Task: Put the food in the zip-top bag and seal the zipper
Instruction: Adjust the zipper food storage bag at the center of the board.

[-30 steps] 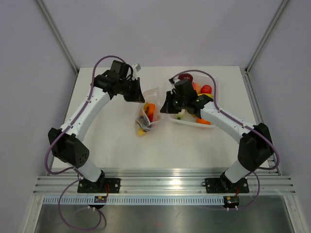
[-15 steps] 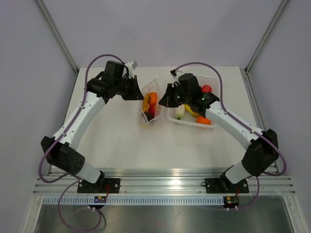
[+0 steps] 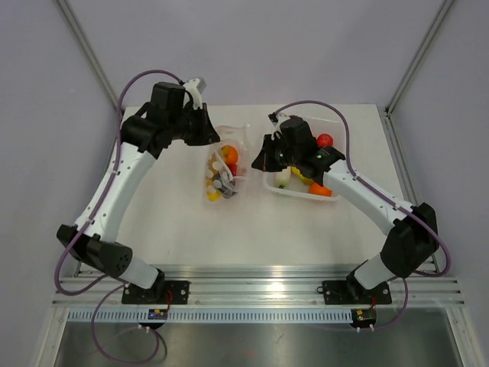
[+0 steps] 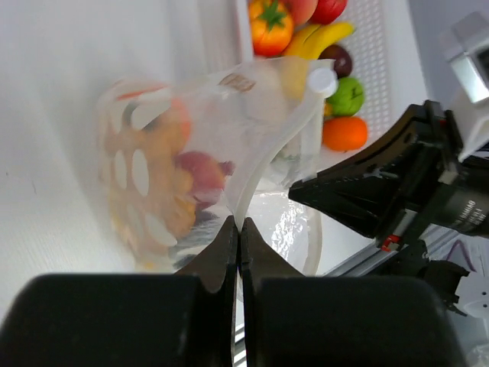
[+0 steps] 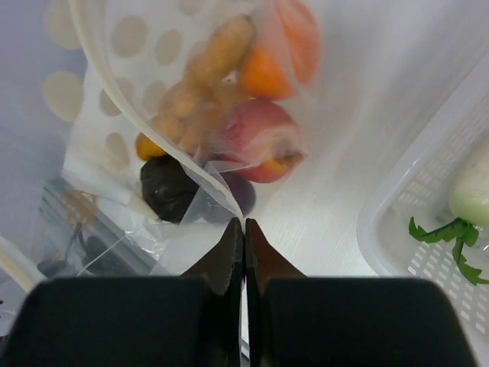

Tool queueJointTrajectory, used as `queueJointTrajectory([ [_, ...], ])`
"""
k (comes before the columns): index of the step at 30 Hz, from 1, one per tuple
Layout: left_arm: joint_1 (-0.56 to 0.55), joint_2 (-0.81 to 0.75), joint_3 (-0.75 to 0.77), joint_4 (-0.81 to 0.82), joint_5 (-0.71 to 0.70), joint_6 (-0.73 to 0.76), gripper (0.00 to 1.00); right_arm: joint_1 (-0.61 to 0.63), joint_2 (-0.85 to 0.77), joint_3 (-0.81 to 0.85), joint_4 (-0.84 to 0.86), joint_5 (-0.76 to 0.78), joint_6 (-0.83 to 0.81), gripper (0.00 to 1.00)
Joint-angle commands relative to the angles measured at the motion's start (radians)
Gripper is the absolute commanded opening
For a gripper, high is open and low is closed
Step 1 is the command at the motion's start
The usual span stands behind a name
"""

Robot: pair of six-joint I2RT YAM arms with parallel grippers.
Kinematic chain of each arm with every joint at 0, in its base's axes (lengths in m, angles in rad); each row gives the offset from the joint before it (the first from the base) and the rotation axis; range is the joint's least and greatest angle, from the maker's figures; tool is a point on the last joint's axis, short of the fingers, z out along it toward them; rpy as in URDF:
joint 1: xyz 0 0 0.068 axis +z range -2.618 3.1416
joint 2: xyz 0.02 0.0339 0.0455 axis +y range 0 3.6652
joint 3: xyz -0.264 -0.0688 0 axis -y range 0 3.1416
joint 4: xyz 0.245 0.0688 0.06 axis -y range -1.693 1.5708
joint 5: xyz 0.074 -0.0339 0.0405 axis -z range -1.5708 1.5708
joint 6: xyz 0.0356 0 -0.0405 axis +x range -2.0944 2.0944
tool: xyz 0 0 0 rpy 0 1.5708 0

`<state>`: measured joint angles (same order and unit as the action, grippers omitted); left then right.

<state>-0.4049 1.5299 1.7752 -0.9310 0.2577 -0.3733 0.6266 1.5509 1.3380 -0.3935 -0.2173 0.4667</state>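
The zip-top bag [image 3: 221, 173] is see-through with white blotches and hangs between my two grippers at mid-table. It holds food: orange [image 3: 229, 155], red [image 5: 260, 141], dark purple [image 5: 166, 188] and yellow-brown [image 5: 218, 53] pieces. My left gripper [image 3: 217, 138] is shut on the bag's mouth edge [image 4: 238, 223]. My right gripper [image 3: 257, 164] is shut on the bag's other edge [image 5: 244, 223]. The zipper strip [image 4: 284, 144] runs along the mouth and also shows in the right wrist view [image 5: 130, 111]; I cannot tell whether it is sealed.
A white tray [image 3: 296, 192] stands right of the bag, under my right arm. It holds a red tomato [image 3: 325, 141], an orange piece [image 3: 321, 190], a banana [image 4: 327, 38], a green piece [image 4: 345, 96] and a white radish [image 5: 472, 191].
My left arm has swung back and left, and its gripper has risen. The bag has turned and shifted slightly left, still held by both grippers. My right gripper has risen a little.
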Motion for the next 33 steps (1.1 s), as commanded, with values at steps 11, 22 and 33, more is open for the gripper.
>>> queueJointTrajectory([
  [11,0.005,0.021,-0.231,0.126,0.126,-0.01,0.0,0.004,0.028,-0.073,0.047,0.042,-0.003,0.01],
  [22,0.005,0.018,-0.186,0.133,0.17,-0.016,0.0,0.002,-0.126,-0.026,-0.036,0.159,-0.059,0.73],
  [33,0.002,0.05,-0.157,0.159,0.235,-0.042,0.0,-0.076,-0.279,-0.105,-0.041,0.397,-0.062,0.82],
])
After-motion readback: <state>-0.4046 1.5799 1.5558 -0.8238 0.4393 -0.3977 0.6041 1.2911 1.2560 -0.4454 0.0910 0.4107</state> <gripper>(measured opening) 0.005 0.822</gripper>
